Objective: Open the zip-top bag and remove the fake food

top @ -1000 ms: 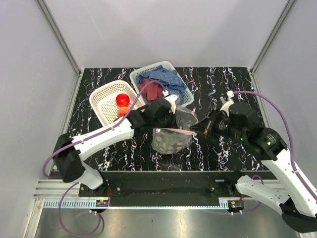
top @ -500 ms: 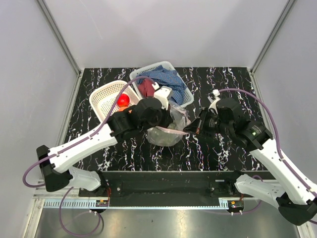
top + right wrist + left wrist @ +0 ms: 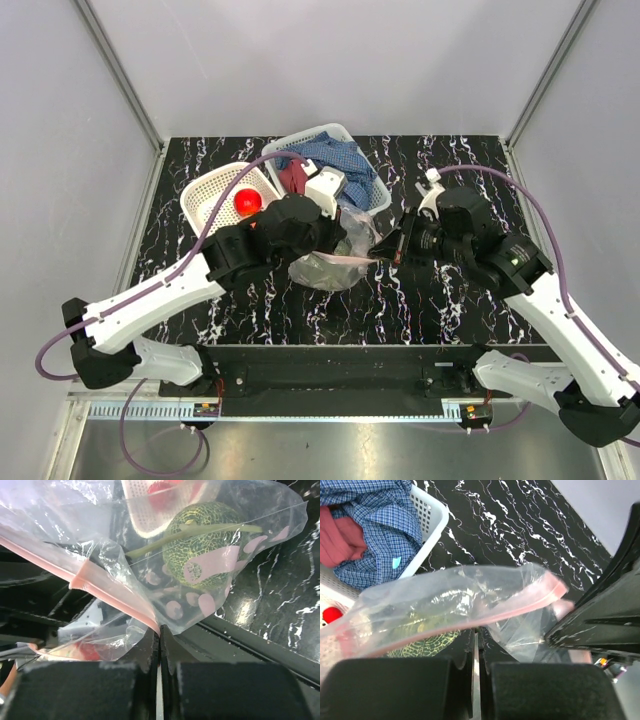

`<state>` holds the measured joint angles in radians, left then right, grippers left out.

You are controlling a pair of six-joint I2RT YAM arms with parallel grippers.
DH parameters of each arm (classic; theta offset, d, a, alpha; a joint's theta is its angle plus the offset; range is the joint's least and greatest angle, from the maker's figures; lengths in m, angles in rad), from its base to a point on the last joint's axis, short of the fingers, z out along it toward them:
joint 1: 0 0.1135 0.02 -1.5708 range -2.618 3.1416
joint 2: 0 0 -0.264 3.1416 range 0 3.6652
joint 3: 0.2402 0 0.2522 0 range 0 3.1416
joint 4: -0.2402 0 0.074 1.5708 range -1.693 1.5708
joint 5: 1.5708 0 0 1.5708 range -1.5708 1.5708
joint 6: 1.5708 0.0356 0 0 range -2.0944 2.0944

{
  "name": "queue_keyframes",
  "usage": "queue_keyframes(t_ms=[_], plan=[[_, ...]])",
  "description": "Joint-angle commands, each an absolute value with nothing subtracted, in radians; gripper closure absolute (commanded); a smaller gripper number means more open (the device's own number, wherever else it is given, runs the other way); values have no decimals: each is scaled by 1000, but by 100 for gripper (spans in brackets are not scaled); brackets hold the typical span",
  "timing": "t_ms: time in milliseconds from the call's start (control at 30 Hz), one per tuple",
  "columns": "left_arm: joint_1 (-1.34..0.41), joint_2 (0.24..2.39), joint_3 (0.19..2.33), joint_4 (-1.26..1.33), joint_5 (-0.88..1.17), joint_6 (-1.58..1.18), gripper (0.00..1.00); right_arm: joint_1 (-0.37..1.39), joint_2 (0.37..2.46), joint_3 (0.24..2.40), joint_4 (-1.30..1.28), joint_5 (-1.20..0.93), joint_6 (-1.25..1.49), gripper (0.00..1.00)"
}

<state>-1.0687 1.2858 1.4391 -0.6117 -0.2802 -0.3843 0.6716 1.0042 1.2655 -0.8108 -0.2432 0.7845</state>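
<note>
Left gripper (image 3: 476, 642) pinches the clear, pink-dotted plastic zip-top bag (image 3: 330, 270) at its mouth, right gripper (image 3: 159, 637) clamps the opposite side, and the bag hangs stretched between them.

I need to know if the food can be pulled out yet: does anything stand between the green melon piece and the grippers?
Yes. The zip-top bag has its clear wall wrapped around the green melon piece. The left gripper and right gripper are both shut on the bag near its pink zip edge, outside the plastic, so neither reaches the melon.

Lab cell: aluminium frame (image 3: 122, 75), white panels (image 3: 330, 60)
</note>
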Motion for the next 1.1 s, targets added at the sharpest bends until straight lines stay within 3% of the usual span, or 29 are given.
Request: queue_keyframes(t_ms=[0, 167, 200, 267, 300, 367, 400, 467, 633, 767, 1067], plan=[[-1059, 1244, 1388, -538, -267, -321, 100, 670, 988, 1345, -888, -132, 733, 100], [-993, 1230, 1410, -558, -163, -402, 100, 672, 999, 1332, -867, -228, 718, 100], [-982, 1238, 1442, -569, -131, -437, 100, 672, 1000, 1316, -861, -245, 725, 95], [-938, 1268, 1480, -604, -98, -474, 100, 672, 994, 1305, -850, -244, 770, 79], [-919, 1278, 1505, -612, -59, -512, 100, 670, 986, 1299, -851, -226, 781, 59], [-871, 1296, 1519, -632, -23, -543, 100, 667, 956, 1299, -854, -164, 814, 41], [-858, 1299, 1525, -637, 18, -570, 100, 666, 950, 1304, -854, -150, 821, 24], [-821, 1301, 1523, -646, 52, -597, 100, 649, 937, 1313, -900, -100, 844, 12], [-786, 1289, 1540, -686, 87, -604, 100, 513, 925, 1252, -982, -121, 851, 0], [-736, 1301, 1583, -785, 127, -643, 100, 410, 867, 1123, -911, -190, 845, 0], [-712, 1301, 1634, -847, 176, -683, 100, 407, 897, 1026, -796, -341, 781, 0]])
